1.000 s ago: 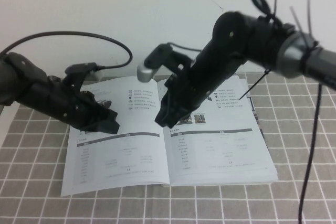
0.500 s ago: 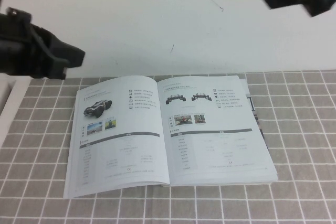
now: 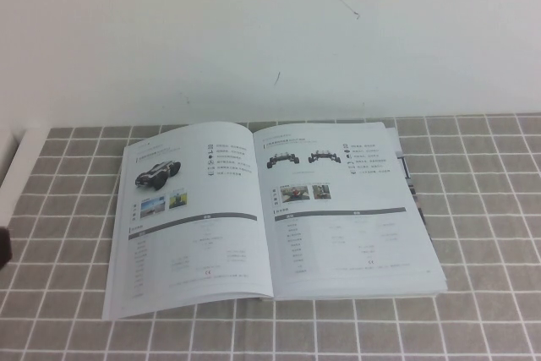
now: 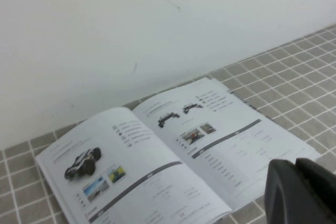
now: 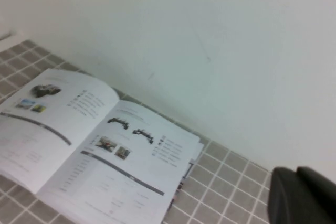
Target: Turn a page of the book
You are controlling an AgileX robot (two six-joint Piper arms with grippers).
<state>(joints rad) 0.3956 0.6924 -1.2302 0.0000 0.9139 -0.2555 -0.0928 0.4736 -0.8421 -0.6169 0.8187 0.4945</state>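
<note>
The book (image 3: 338,226) lies open and flat on the grey checked cloth. Its left leaf, the page (image 3: 190,217), shows a black vehicle photo and tables and lies flat. The book also shows in the left wrist view (image 4: 220,145) and in the right wrist view (image 5: 115,166). My left gripper (image 4: 295,167) is shut and empty, held back and off to the book's left. My right gripper (image 5: 296,174) is shut and empty, high and off to the book's right. Neither gripper touches the book. Both are outside the high view except a dark sliver at its left edge (image 3: 3,249).
The grey checked cloth (image 3: 482,209) covers the table around the book. A white wall (image 3: 270,31) stands right behind the book. A white strip of table edge (image 3: 12,177) runs along the left.
Both arms, which were over the book a second ago, have lifted away and left the high view. The book lies open at the same spread.
</note>
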